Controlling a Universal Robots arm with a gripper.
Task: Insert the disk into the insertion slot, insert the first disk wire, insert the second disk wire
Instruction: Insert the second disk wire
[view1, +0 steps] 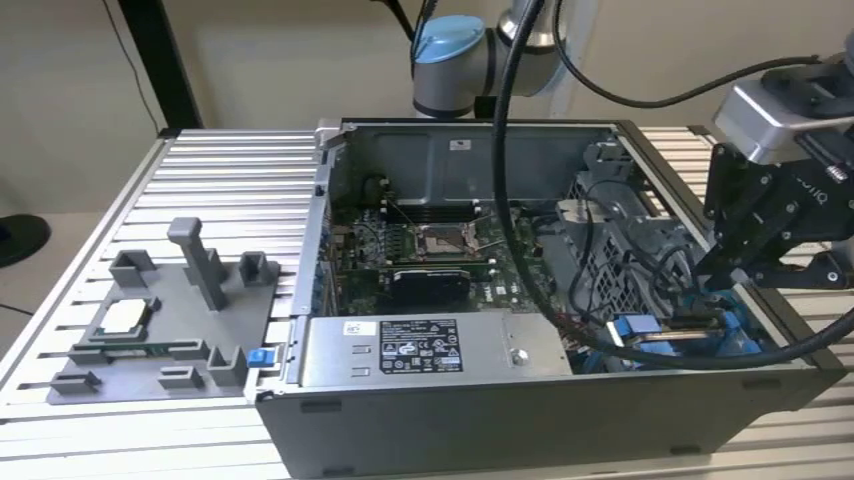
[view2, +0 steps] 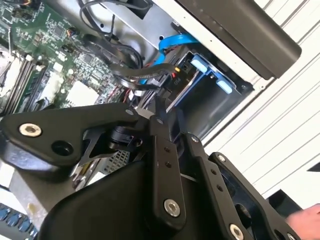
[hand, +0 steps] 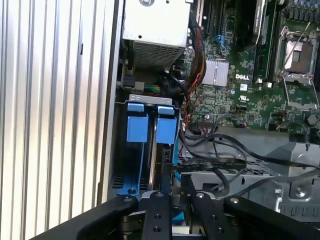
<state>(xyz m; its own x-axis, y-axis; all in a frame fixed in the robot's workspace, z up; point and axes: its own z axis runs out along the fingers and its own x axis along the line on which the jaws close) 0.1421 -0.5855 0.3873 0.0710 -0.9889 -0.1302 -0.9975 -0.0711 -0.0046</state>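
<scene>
Starting at the exterior view's left, you see a grey fixture tray (view1: 147, 335) with upright posts lying on the slatted aluminium table (view1: 80, 230). Next comes the open computer case (view1: 534, 410), with the green motherboard (view1: 427, 245) in its middle and the grey labelled power-supply box (view1: 427, 350) along the near wall. Toward the exterior view's right, the insertion slot (view1: 667, 335) sits in the case's near corner, its blue rails and tabs showing. A blue-framed disk (hand: 166, 131) already stands in the bay beside a second blue tab. Black cables (hand: 215, 161) run from the board toward the disk's edge. Your gripper (view1: 738, 268) hangs just above this corner, its black fingers (view2: 161, 131) drawn close together near a cable end, but you cannot tell whether they pinch anything.
</scene>
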